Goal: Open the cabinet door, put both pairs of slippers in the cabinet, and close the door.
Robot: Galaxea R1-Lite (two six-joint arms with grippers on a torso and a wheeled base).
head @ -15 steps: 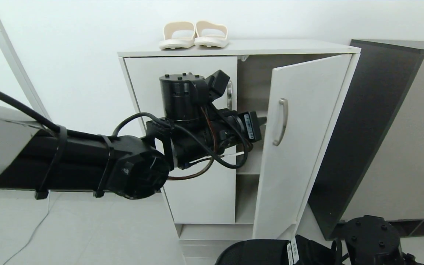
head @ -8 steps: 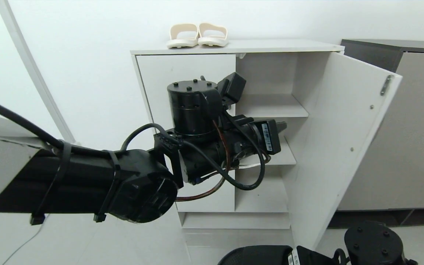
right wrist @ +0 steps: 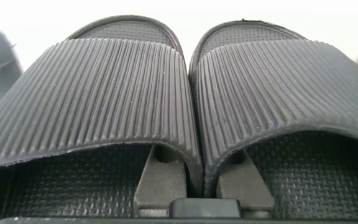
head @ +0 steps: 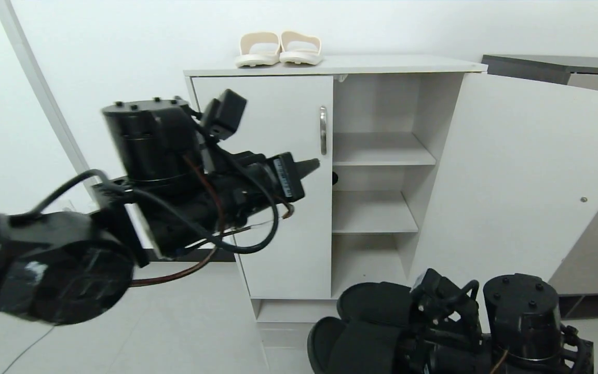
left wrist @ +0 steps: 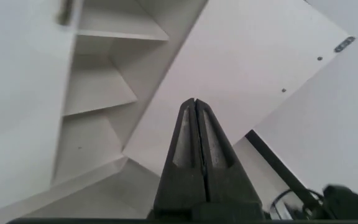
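"Where are the black slippers [right wrist: 129,93]?"

"Pinched together in the right gripper [right wrist: 197,180], low before the open cabinet [head: 397,65]. I'd raise them level and slide them toes-first onto a shelf [head: 374,215], keeping off the door [head: 527,171]."

"How do they look?"

"Ribbed straps, side by side, touching. The cream pair [head: 278,48] sits on top. The left gripper [left wrist: 195,130] hangs closed and empty by the shut leaf [head: 288,249]."

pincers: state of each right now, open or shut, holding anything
Left pincer: shut, holding nothing.
Right pincer: shut on the pair of black ribbed rubber slippers.
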